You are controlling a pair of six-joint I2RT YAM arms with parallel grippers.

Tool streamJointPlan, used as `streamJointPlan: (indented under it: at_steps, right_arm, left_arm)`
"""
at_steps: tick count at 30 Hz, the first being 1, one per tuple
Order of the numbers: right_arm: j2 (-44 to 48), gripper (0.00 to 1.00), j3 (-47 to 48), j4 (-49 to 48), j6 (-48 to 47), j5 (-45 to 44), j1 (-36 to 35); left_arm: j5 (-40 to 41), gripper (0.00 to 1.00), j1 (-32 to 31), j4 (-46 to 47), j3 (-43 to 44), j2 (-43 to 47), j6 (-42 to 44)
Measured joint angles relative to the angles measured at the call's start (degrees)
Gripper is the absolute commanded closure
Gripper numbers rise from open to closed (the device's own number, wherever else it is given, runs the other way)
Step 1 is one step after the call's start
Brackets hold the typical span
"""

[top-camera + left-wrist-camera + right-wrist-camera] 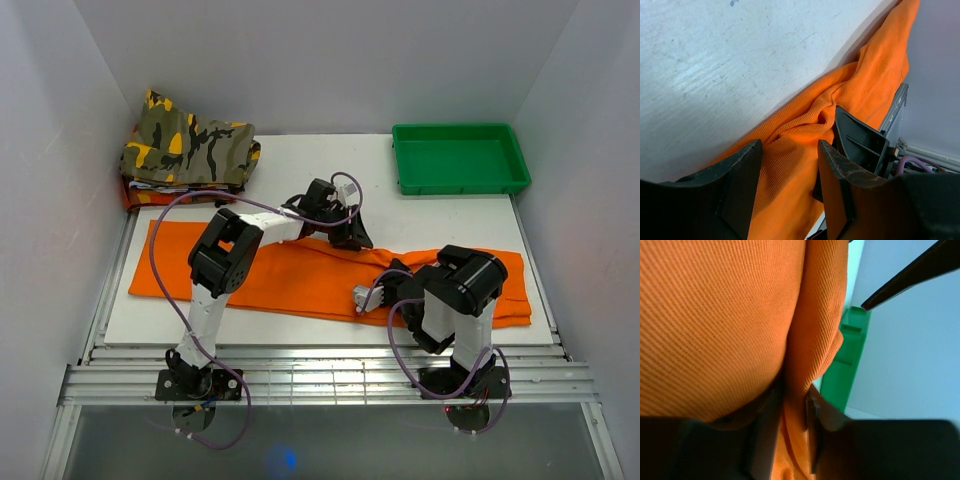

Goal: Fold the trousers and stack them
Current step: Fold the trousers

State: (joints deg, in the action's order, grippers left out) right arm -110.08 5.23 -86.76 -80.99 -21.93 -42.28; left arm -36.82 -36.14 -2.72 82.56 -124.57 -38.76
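The orange trousers (pixel 280 275) lie stretched left to right across the white table (pixel 300 160). My left gripper (pixel 350 238) is at their far edge near the middle. In the left wrist view it (pixel 790 145) is open, its fingers (pixel 837 170) astride a raised fold of the orange fabric (pixel 805 125). My right gripper (pixel 397 272) is just right of it, low on the cloth. In the right wrist view it (pixel 792 392) is opening around a fold of the trousers (pixel 720 325). The right gripper's black body (pixel 860 142) shows close beyond the left fingers.
A folded camouflage garment (pixel 190 145) sits on a small pile at the table's back left corner. A green tray (pixel 460 130) stands at the back right; it also shows in the right wrist view (pixel 840 365). White walls close in the sides and back.
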Motion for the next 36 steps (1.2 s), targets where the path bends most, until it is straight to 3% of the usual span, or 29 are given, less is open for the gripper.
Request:
streamJointPlan:
  at_steps: [15, 21, 30, 36]
  right_arm:
    - [-1.9, 0.61, 0.1, -2.8, -3.6, -1.3, -0.5]
    - [-2.3, 0.59, 0.1, -3.4, -3.8, -1.4, -0.6]
    - [-2.6, 0.58, 0.1, -3.8, -4.0, -1.3, -0.6]
    - [-2.8, 0.57, 0.0, -4.3, -4.1, -1.3, -0.6]
  left_arm:
    - [0.2, 0.38, -1.8, 3.2, 5.3, -2.1, -1.2]
    - [-0.9, 0.46, -4.2, 3.5, 7.1, -4.5, -1.9]
    - [-0.9, 0.48, -4.9, 3.0, 7.1, -5.4, -3.3]
    - [1.0, 0.6, -5.0, 1.2, 7.2, -5.4, -3.1]
